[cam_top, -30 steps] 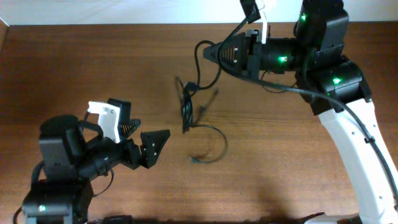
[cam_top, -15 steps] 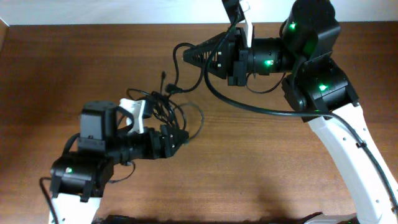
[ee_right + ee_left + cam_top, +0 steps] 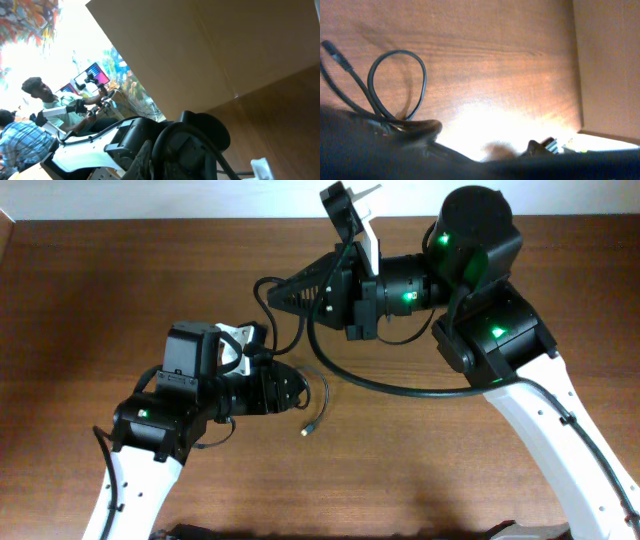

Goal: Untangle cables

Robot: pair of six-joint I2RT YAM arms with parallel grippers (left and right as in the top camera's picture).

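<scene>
Cables (image 3: 397, 52) judged mid-separation.
Right claw (image 3: 272, 292) clamped on them; left claw (image 3: 288, 392) closure cannot be told; outward pull required.

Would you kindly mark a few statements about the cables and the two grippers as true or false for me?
1. The cables are white. False: they are black.
2. A loose plug end lies on the table near the left gripper. True.
3. The left wrist view shows a cable loop lying on the wood. True.
4. The right gripper is by the near edge of the table. False: it is toward the far edge.
5. Green lights glow on both arms. True.
</scene>
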